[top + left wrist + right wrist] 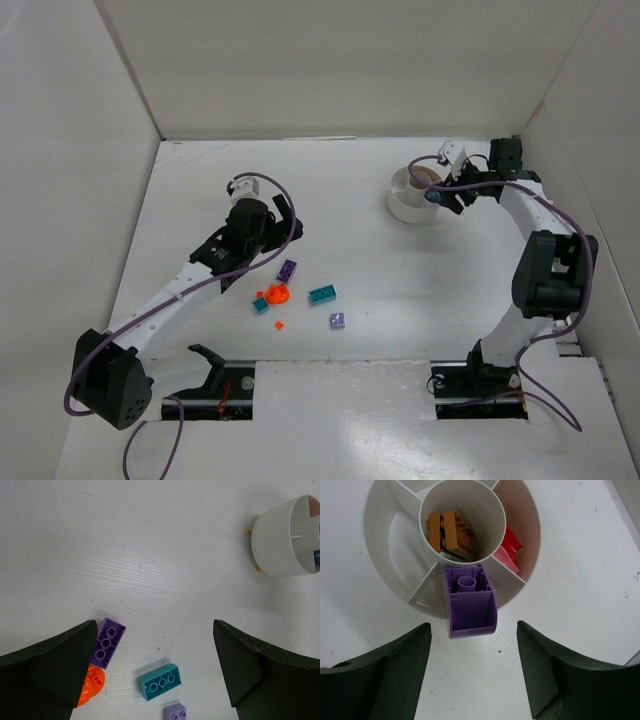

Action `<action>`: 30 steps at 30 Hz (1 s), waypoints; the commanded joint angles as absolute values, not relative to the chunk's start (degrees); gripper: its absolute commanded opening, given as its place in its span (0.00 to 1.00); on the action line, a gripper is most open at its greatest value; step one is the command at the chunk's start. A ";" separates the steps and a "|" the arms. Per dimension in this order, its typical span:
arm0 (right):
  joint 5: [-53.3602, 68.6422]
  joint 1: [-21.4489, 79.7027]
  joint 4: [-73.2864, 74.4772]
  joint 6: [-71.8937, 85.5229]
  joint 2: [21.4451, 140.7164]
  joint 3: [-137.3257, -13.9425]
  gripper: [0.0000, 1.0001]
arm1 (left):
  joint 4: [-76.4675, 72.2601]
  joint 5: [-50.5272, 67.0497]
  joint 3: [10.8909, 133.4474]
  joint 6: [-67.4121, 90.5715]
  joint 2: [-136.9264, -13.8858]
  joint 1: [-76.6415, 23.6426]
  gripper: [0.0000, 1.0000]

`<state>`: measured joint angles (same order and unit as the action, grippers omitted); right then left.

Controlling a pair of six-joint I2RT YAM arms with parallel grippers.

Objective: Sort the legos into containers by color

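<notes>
Loose legos lie mid-table: a purple brick (pixel 287 269) (pixel 107 642), a teal brick (pixel 322 294) (pixel 160 681), a lilac bit (pixel 338 320) (pixel 175 713), an orange round piece (pixel 277 295) (pixel 91 690) and a tiny teal bit (pixel 261 305). My left gripper (pixel 288 218) (pixel 155 630) hovers open above them, holding nothing. The white dish (pixel 400 205) (pixel 375 540) holds brown bricks (pixel 451 534) in its central ring and red pieces (pixel 509 550) in a wedge. A purple curved brick (pixel 470 602) sits in the near wedge, jutting over the rim. My right gripper (pixel 447 195) (pixel 473 630) stands open just before it.
White walls close in the table on the left, back and right. A tiny orange-red bit (pixel 279 325) lies near the front of the pile. The dish (pixel 275 545) shows at the upper right of the left wrist view. Both arm bases stand at the near edge.
</notes>
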<state>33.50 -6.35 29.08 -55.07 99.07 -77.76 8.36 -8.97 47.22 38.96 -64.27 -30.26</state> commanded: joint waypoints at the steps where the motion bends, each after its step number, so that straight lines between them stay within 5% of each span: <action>1: 38.23 -6.33 25.40 -54.58 100.10 -78.22 0.72 | 6.42 -8.61 47.72 38.14 -64.25 -29.97 1.00; 8: 39.46 -6.33 24.17 -53.17 100.11 -78.22 0.39 | 6.42 -8.61 47.72 38.14 -64.25 -29.97 1.00; 14: 37.71 -6.33 26.54 -53.17 99.49 -78.22 0.21 | 6.42 -8.61 47.72 38.14 -64.25 -29.97 1.00; 30: 26.29 -0.89 35.68 -61.44 100.11 -85.25 0.09 | 5.89 -7.56 48.25 37.09 -66.53 -29.97 1.00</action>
